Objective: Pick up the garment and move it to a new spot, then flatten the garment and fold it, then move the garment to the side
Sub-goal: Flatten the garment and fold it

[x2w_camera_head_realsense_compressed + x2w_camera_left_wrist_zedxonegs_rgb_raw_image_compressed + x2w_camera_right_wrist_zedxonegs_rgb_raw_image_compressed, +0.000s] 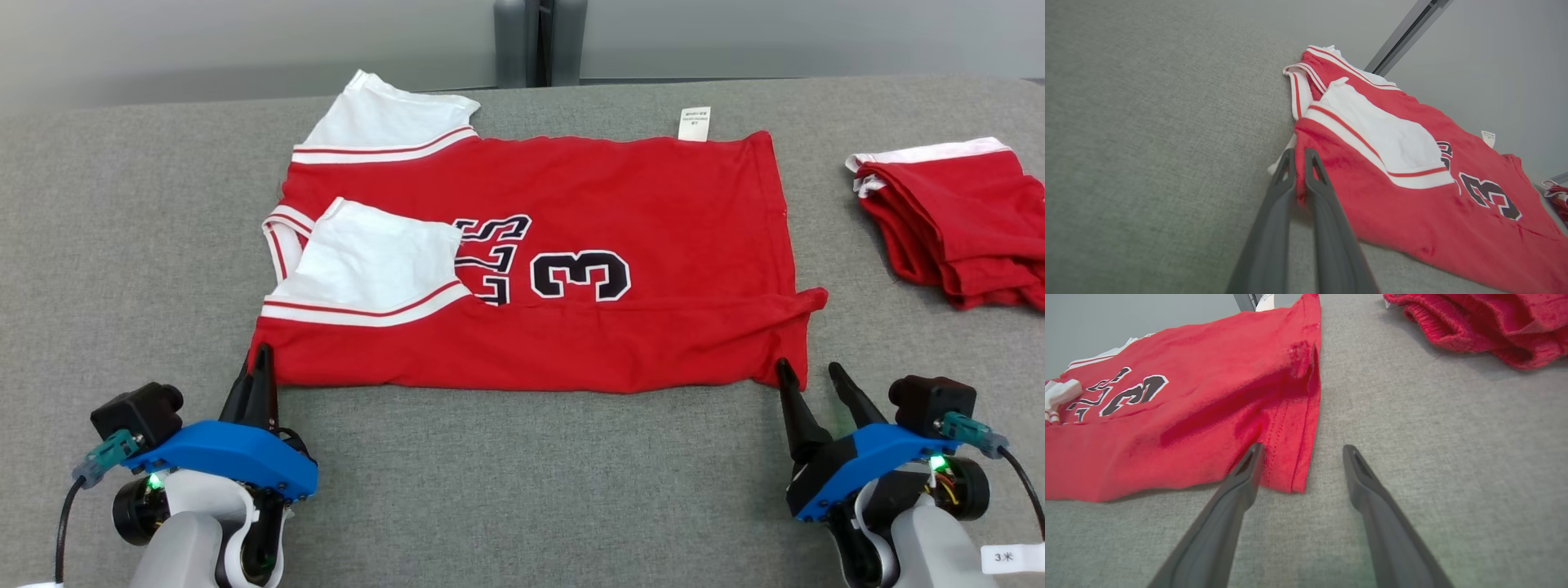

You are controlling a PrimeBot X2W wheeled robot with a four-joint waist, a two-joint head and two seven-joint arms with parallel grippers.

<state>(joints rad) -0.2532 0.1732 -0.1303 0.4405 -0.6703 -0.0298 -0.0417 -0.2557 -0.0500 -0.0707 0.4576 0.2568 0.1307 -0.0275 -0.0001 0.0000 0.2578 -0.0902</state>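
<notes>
One jersey lies lengthwise left-to-right (collar at left).

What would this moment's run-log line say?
jersey: spread, sleeve folded in | left jaws: shut on near-left corner | right jaws: open at near-right corner

Noted garment: red body, white sleeves edged with red-and-white stripes, black numeral 3 and lettering outlined white. Grey weave counter; second pile red, white trim. My left tool and right tool: dark fingers, blue housings.
</notes>
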